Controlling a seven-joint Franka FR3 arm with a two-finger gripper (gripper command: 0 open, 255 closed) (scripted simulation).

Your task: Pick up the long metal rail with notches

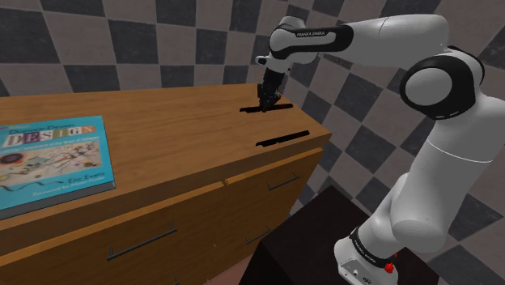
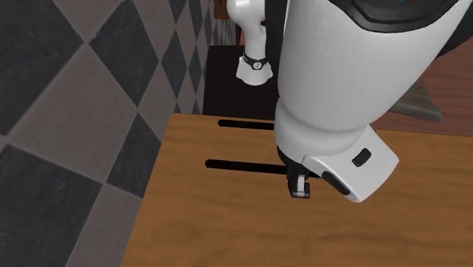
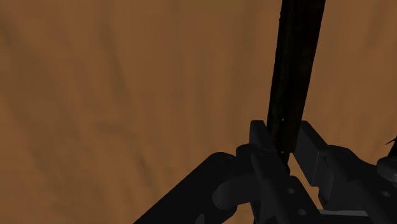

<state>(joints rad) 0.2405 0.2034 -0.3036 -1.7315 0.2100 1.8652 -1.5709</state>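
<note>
A long dark rail (image 1: 263, 108) lies near the far right end of the wooden dresser top (image 1: 162, 138). My black gripper (image 1: 266, 100) reaches down onto it, shut on the rail. In the wrist view the rail (image 3: 296, 70) runs away from the gripper (image 3: 286, 151), clasped between the two fingers (image 3: 262, 145). In the second exterior view the same rail (image 2: 242, 164) ends under the white hand. Whether it has left the wood I cannot tell.
A second dark rail (image 1: 282, 138) lies closer to the dresser's front right edge, also seen as the farther rail (image 2: 246, 123) in the second exterior view. A blue book (image 1: 50, 158) lies at the shoulder view's left. A checkered wall stands behind the dresser.
</note>
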